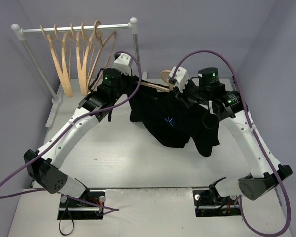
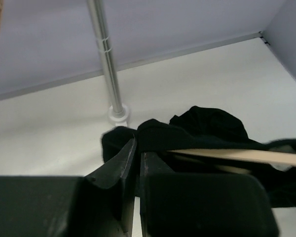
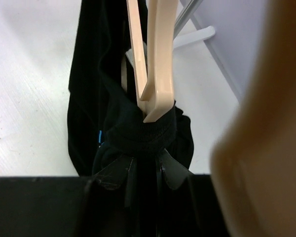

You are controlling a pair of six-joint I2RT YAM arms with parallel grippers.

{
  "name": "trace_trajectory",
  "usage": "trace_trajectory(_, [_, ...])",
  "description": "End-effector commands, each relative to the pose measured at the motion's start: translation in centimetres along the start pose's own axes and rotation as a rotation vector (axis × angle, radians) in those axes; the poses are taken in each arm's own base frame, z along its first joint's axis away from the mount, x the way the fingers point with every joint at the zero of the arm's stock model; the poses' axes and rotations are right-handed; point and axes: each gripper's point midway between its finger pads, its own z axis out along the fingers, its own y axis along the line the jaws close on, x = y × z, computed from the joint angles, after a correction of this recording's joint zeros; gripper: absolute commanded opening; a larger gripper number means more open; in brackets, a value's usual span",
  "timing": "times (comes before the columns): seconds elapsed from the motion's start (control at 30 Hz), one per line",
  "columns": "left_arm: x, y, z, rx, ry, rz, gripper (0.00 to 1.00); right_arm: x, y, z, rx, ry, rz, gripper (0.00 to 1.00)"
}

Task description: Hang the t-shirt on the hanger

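Left arm: rises from its base at the near-left corner with the elbow out to the left. The forearm angles inward to the left end of the hanger (image 1: pixel 153 85).
Left hand (image 2: pixel 137 148): fingers pressed together with no gap. Black cloth is bunched right at the tips; cannot tell whether any is pinched.
Right arm: base at the near right, elbow wide to the right, forearm leaning in over the shirt. The wrist is turned toward the hanger's hook.
Right hand (image 3: pixel 145 165): clamped on gathered cloth just under the collar band, which wraps the hanger's neck.
T-shirt (image 1: pixel 173 123): at the far middle of the bench (image 1: pixel 138 168), draped from the hanger between the two hands. It sags lower on the right, with a bunched fold under the right wrist. The blue mark (image 1: pixel 171 122) faces up. Cannot tell whether the hem touches the bench.
Hanger: roughly level, left wooden arm bare, hook toward the back wall.
Rack (image 1: pixel 74 29): back left, its right post just behind the left hand. Spare hangers (image 1: pixel 79 59) hang on the rail.
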Motion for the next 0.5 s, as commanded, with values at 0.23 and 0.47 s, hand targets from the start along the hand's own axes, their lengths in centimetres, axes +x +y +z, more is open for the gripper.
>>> trace_trajectory(0.23, [-13.9, -2.9, -6.0, 0.134, -0.194, 0.158, 0.00, -14.5, -3.3, -4.6, 0.014, -0.404, -0.182, 0.00])
trace_trajectory(0.47, [-17.7, -4.9, -9.5, 0.225, -0.281, 0.182, 0.00, -18.3, -2.0, -6.4, -0.071, -0.533, -0.224, 0.00])
